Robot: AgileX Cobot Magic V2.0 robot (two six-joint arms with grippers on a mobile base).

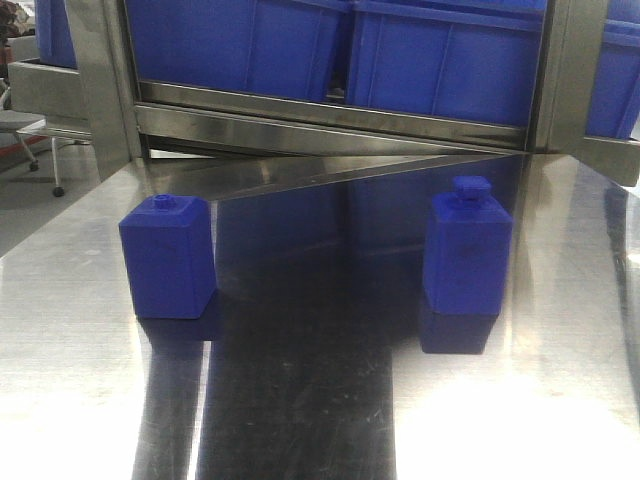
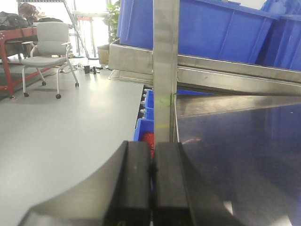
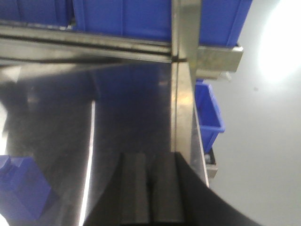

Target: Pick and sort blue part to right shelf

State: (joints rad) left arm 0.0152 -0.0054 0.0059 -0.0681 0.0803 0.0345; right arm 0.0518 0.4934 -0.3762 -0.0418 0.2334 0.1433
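While both arms are hanging near the table, the left gripper is pressing its two black pads together on nothing, and the right gripper is doing just the same. The blue part is standing upright on the right side of the front picture, well apart from the squat blue block on the left. To pick it up well, I think the right arm is going to need wide-open jaws, a straight path down and a squeeze on the flat sides below the cap, so nothing is tipping. The shiny steel table is looking slippery and mirroring everything. Farther back, blue bins are sitting on a steel rack, and a grey chair is standing on the pale floor at the upper left of the left wrist picture.
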